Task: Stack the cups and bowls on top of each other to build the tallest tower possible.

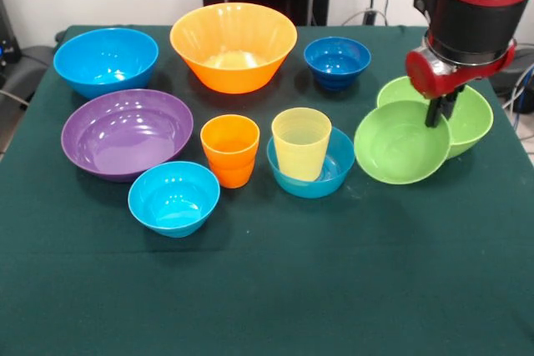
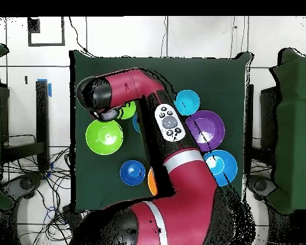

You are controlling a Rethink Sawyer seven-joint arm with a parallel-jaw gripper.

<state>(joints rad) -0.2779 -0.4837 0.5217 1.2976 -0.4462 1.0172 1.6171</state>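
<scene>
Big orange bowl [image 1: 233, 45] sitting at top centre of the counter [image 1: 267, 289], purple bowl [image 1: 127, 132] at mid left. At right, small green bowl [image 1: 400, 142] tipped up, mouth facing the camera, axis tilted, held in the air in front of the larger green bowl [image 1: 463, 114]. Fingers [image 1: 437, 111] clamped on its upper rim. Risky: thin rim grip, could swing or slip loose. Yellow cup [image 1: 300, 142] upright inside a light blue bowl [image 1: 310, 174], axis vertical.
</scene>
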